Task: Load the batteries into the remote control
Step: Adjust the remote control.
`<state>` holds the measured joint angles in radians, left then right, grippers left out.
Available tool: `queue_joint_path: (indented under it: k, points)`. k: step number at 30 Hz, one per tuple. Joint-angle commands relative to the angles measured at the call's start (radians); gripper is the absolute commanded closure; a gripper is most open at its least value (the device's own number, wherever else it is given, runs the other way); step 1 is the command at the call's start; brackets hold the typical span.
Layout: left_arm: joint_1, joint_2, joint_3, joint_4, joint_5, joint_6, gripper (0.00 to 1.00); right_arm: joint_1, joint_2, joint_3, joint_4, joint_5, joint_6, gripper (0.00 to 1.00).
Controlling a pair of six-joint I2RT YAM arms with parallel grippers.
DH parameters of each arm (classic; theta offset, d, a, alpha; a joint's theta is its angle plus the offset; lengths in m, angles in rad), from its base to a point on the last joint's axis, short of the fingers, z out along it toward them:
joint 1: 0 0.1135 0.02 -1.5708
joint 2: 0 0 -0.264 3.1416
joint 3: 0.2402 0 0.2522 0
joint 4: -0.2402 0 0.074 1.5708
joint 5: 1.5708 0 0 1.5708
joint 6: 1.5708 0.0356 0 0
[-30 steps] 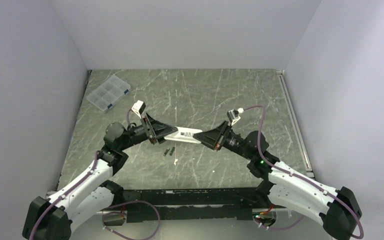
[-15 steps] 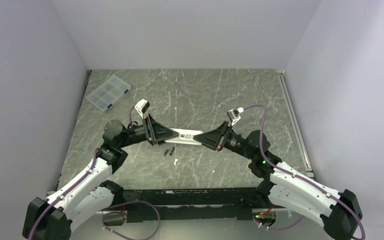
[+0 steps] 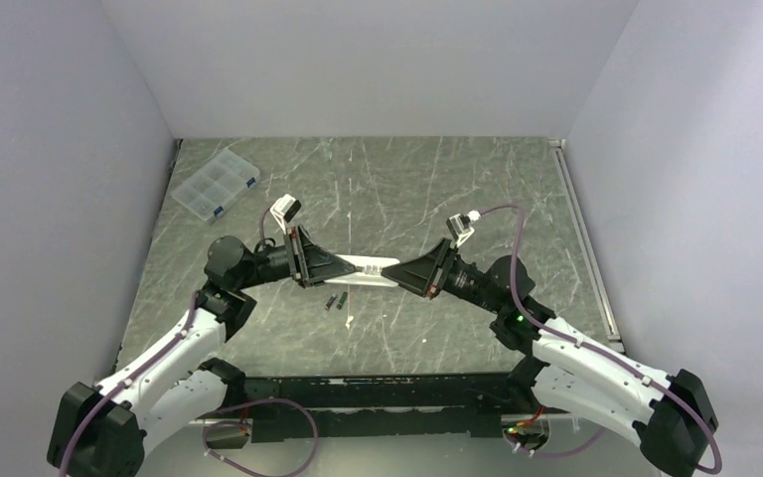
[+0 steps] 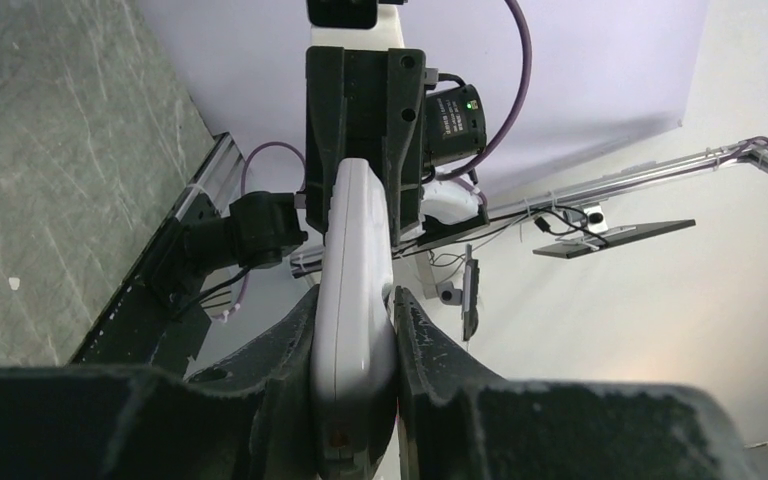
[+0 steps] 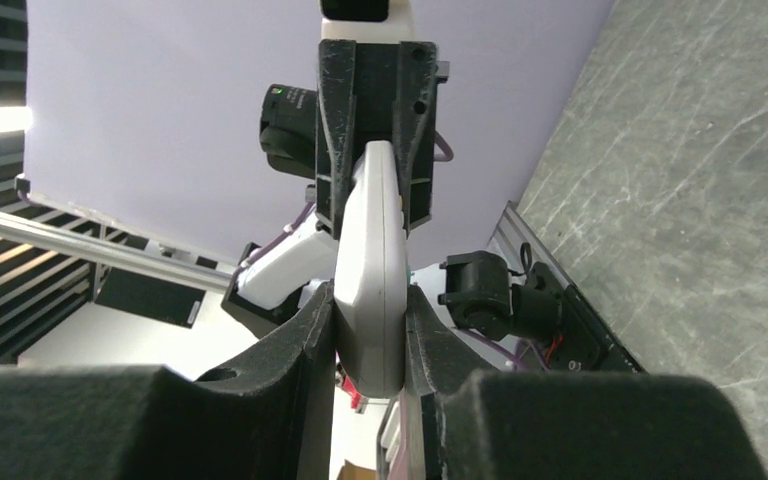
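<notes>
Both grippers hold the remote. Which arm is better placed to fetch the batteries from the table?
Probably left: the batteries lie close beside the left gripper, farther from the right gripper, which can hold the remote control.

— Is the remote control (image 3: 372,270) visible whole?
— No; both ends hide inside the left gripper (image 3: 351,268) and right gripper (image 3: 397,273); wrist views show only its edge.
— The batteries (image 3: 335,300)?
— Tiny dark specks, lower centre; no detail.

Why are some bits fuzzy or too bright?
Left wrist view: the left hand looks dark and blurry up close, pale glare lower right. Right wrist view: the right hand blurs too, bright strip at left. Top view: soft, even light.
</notes>
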<state>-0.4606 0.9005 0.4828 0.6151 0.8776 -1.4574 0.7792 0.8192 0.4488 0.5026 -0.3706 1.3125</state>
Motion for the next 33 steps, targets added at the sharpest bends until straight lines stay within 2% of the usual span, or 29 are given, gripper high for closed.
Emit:
queue_joint_path:
  k: [1,4,6,10,14,18,21,27,33]
  points:
    - [-0.012,0.004,0.036,0.147,0.057,-0.025,1.0,0.004,0.025,0.039,0.043,-0.017,-0.011,1.0]
    - [-0.012,-0.005,0.014,0.183,0.033,-0.039,1.0,0.002,0.018,0.042,0.016,-0.009,-0.019,1.0]
    - [-0.012,-0.017,0.007,0.161,0.018,-0.028,1.0,0.002,0.007,0.047,-0.013,-0.005,-0.03,0.84]
    - [-0.012,-0.035,-0.002,0.151,-0.004,-0.023,1.0,-0.002,-0.051,0.052,-0.105,0.016,-0.065,0.58]
    - [-0.012,-0.064,0.025,0.047,-0.015,0.048,1.0,-0.006,-0.123,0.072,-0.258,0.057,-0.125,0.41]
    - [-0.012,-0.096,0.064,-0.104,-0.028,0.138,1.0,-0.008,-0.184,0.125,-0.449,0.103,-0.209,0.36]
    - [-0.012,-0.115,0.094,-0.206,-0.038,0.208,1.0,-0.009,-0.217,0.158,-0.531,0.133,-0.25,0.35]
    - [-0.012,-0.126,0.137,-0.377,-0.066,0.337,1.0,-0.009,-0.202,0.241,-0.603,0.111,-0.289,0.35]
    - [-0.012,-0.132,0.167,-0.515,-0.115,0.427,1.0,-0.01,-0.141,0.307,-0.589,0.066,-0.3,0.34]
